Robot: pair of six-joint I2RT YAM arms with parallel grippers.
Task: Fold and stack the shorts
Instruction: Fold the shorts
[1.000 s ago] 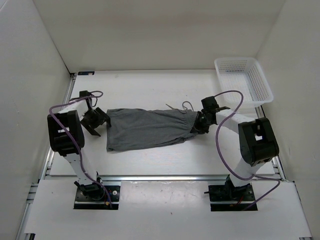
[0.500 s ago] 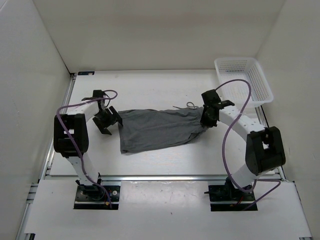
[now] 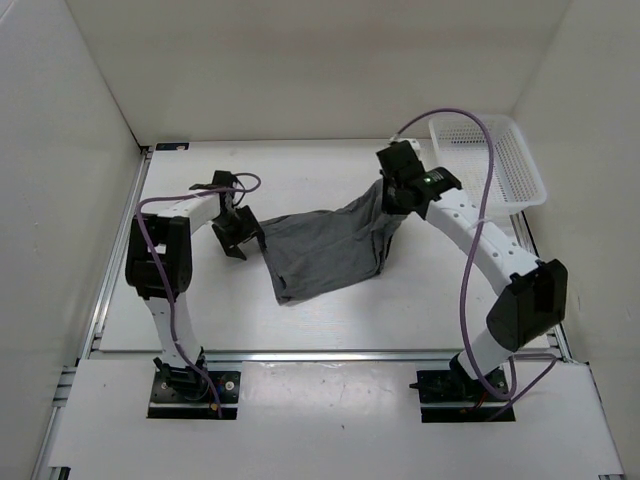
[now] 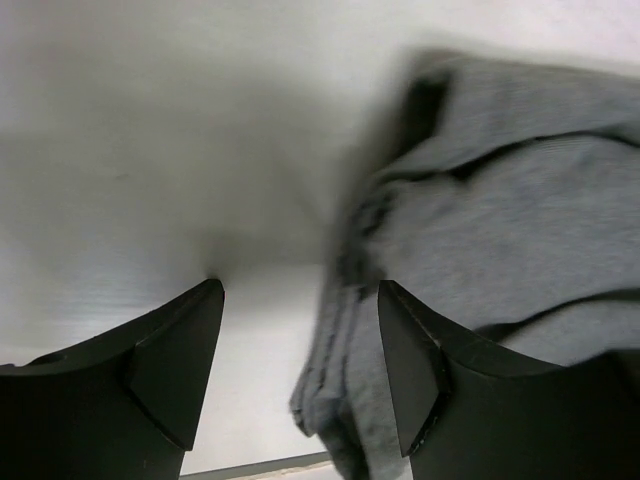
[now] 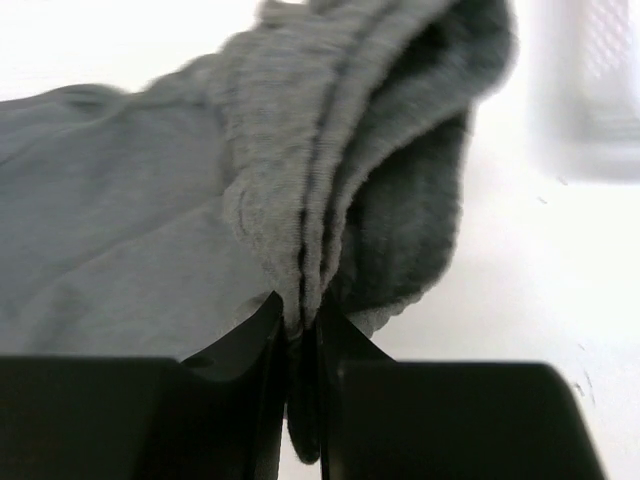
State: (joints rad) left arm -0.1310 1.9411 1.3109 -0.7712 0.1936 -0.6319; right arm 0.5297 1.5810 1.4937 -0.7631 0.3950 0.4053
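Top external view: the shorts (image 3: 325,250) lie mid-worktop (image 3: 330,170), their waistband end raised and pinched tight in the right tool (image 3: 388,200). The left tool (image 3: 248,236) gapes wide at the hem end, gripping nothing. A fold seems underway; next, the waistband likely needs carrying over toward the hem.

A matte white counter (image 3: 330,315), evenly lit, is boxed in by plain white panels: a back wall (image 3: 320,70) behind it, a left wall (image 3: 50,200) and a right wall (image 3: 600,150) flanking it. An aluminium rail (image 3: 320,355) runs along the counter's near edge.
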